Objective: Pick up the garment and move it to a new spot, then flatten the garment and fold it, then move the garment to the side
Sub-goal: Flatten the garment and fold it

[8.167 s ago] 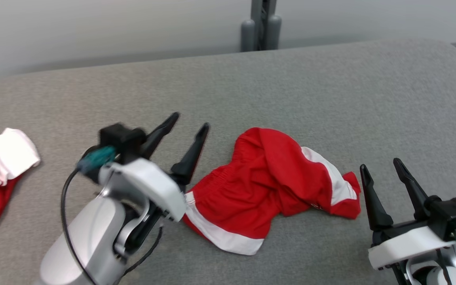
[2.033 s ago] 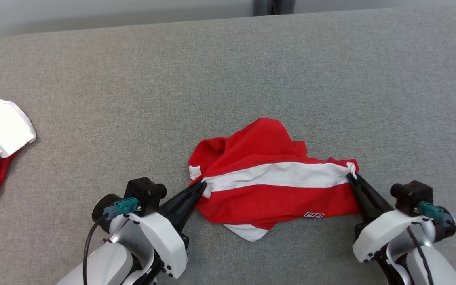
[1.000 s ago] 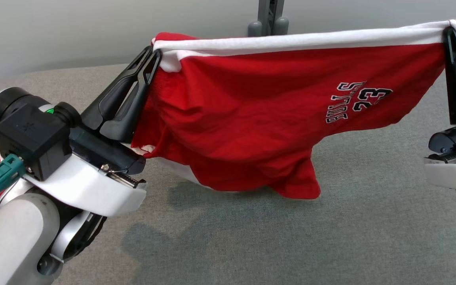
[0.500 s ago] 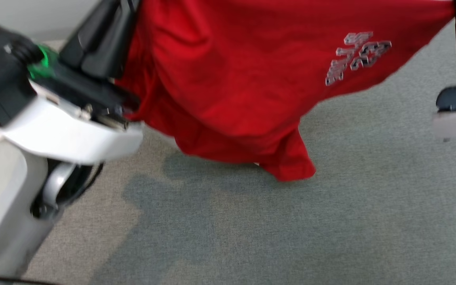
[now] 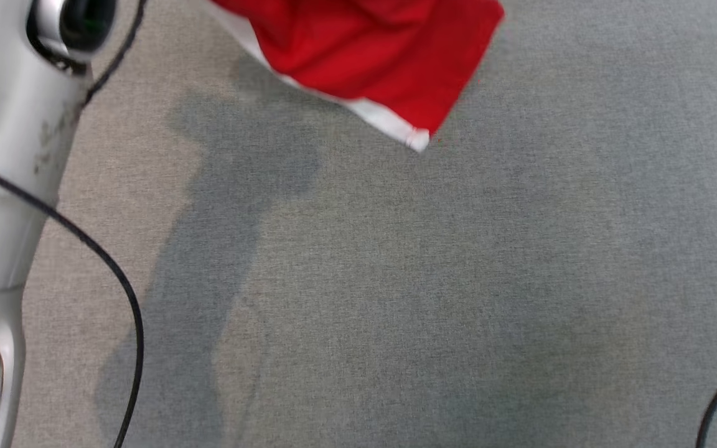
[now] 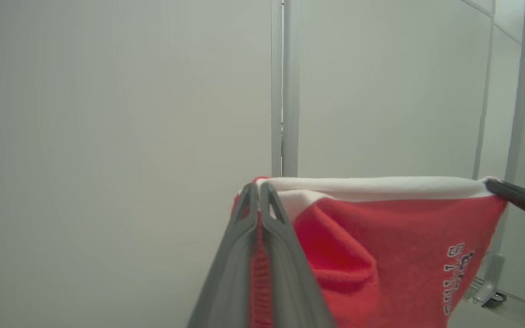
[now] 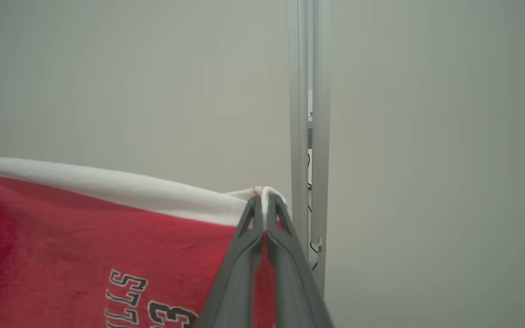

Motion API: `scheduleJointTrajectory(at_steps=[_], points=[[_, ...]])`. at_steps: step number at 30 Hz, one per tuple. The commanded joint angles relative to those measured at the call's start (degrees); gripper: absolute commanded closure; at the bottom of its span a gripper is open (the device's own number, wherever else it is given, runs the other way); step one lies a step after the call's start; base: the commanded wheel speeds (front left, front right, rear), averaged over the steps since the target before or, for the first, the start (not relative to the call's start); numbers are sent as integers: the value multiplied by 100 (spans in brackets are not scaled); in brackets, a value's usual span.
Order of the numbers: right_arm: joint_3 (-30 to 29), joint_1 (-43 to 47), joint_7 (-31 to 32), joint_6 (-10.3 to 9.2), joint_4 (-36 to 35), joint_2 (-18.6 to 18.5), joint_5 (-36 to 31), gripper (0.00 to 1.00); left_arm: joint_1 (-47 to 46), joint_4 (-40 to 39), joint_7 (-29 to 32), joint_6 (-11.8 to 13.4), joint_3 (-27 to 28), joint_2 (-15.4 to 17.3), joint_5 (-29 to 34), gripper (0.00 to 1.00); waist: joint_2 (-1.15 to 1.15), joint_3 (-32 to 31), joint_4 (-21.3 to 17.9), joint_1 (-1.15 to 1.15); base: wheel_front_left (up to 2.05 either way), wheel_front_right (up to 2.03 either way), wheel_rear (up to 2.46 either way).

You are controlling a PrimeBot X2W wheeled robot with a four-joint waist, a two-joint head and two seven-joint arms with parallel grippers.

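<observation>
Nearest, pale left forearm point(image 5: 4, 155) with trailing black cable point(image 5: 123, 283) at the left edge of the head view, over the grey fabric surface point(image 5: 427, 298). Lower corner of the garment point(image 5: 383, 56), red with a white edge, hanging in at the top of that view. Left gripper point(image 6: 257, 187) pressed together on one end of the white top band, red cloth pinched between the fingers. Right gripper point(image 7: 262, 200) clamped likewise on the opposite end. Garment held aloft, stretched between the two, black print nearer the right gripper. Beyond, pale wall point(image 6: 107, 114) and grey vertical post point(image 7: 309, 114).

I'm seeing the garment point(image 5: 383, 50) being cut off at the head view's twelve o'clock edge, its print point(image 7: 128, 291) at the right wrist view's six.
</observation>
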Motion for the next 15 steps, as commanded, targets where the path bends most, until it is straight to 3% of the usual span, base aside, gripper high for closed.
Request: scheduleJointTrajectory(at_steps=[1,9,15], points=[[-25,-318,-185,-5,334,41,60,100,-258,369,-105,-70,40,-49,3,100,0,26,-57,0,0,0,0],[-132,-1590,-1119,-10,2388,434,220,100,-1016,2499,-461,-439,125,-522,-198,100,0,43,-115,0,0,0,0],[216,-1452,-1294,-8,3135,578,545,100,-754,3225,-716,-737,-98,-831,-217,100,0,197,-80,0,0,0,0]])
